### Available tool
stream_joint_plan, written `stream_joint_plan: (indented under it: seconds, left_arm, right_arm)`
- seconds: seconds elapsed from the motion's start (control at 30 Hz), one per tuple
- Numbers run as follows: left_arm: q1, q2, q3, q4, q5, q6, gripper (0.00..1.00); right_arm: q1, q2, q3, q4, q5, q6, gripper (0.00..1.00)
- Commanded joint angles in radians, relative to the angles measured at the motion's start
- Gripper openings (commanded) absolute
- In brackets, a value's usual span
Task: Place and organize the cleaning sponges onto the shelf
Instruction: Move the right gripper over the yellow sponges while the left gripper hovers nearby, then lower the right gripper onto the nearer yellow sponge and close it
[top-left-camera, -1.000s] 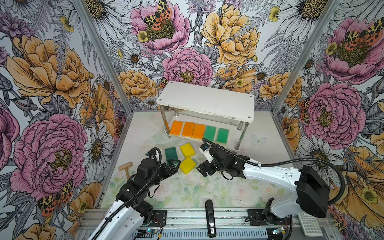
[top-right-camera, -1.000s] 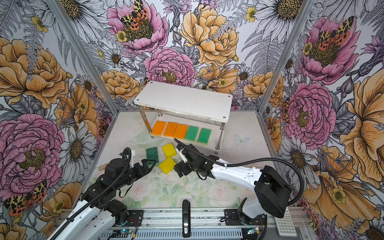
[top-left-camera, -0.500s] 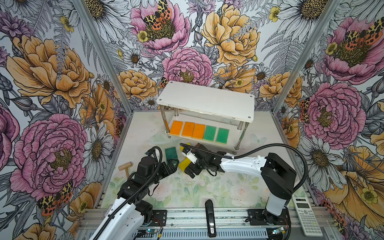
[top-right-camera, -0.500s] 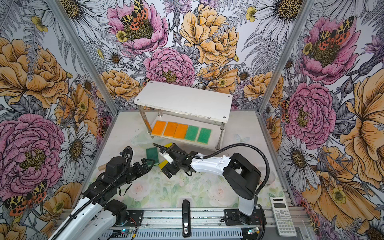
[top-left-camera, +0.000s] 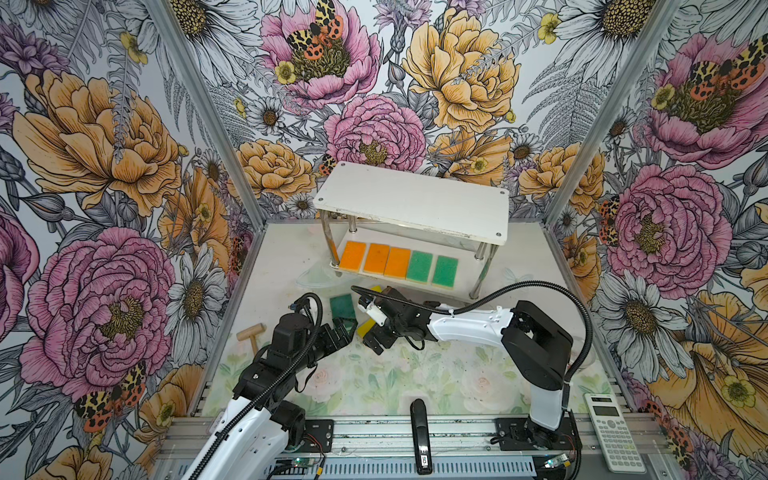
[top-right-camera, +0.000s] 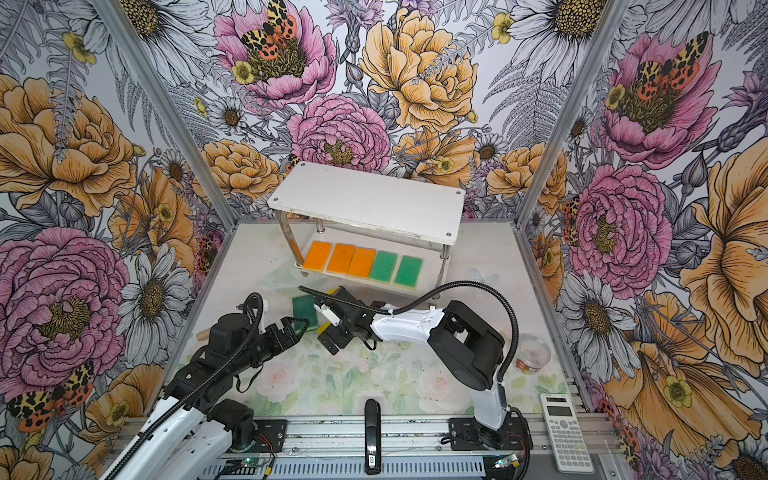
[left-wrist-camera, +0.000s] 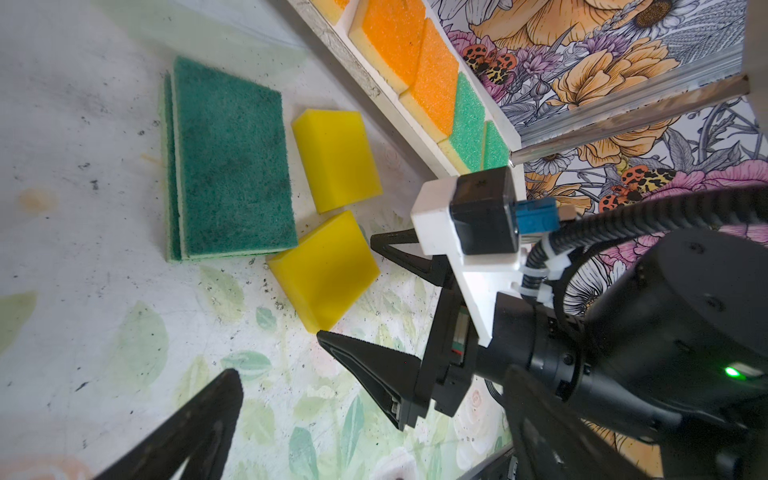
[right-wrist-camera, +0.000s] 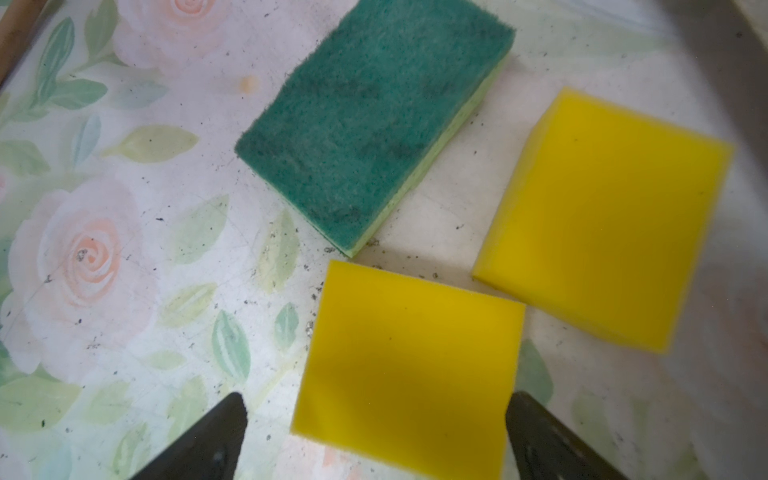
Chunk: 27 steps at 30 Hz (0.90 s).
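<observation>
Sponges (top-left-camera: 399, 262): both top views show five rowed on the shelf (top-left-camera: 415, 199) lower board; before the shelf, right gripper (top-left-camera: 376, 336) hides most of the yellow pair (top-left-camera: 365, 328), left gripper (top-left-camera: 345, 328) gapes empty. Left wrist view alone reveals dark green sponges (left-wrist-camera: 232, 166) stacked two deep. Right wrist view: jaws apart, straddling the yellow sponge (right-wrist-camera: 407, 365) farther from the shelf; contact unclear.

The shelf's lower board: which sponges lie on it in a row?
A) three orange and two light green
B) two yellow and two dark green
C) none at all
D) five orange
A: in a top view the shelf holds three orange sponges and, beside them, two light green sponges on its lower board.
</observation>
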<state>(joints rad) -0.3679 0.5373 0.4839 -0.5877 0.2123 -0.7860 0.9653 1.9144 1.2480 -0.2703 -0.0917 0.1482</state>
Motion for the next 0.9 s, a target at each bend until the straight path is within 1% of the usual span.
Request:
stream_joint_plan:
  seconds: [0.0,0.2,0.47,0.87]
  left_arm:
    - [0.012,-0.015,-0.010,-0.004,0.024,-0.001,0.99]
    - [0.012,-0.011,-0.011,-0.003,0.020,-0.002,0.99]
    - [0.013,-0.013,-0.013,-0.003,0.020,-0.002,0.99]
    - [0.016,-0.008,-0.016,-0.003,0.015,0.001,0.99]
  right_arm:
    - [0.003,0.011,0.008,0.021,0.022,0.022,1.00]
    - [0.003,0.003,-0.017,0.031,0.023,0.037,1.00]
    - [0.003,0.030,-0.037,0.062,0.005,0.074,0.98]
    - [0.003,0.059,-0.032,0.084,0.002,0.099,0.96]
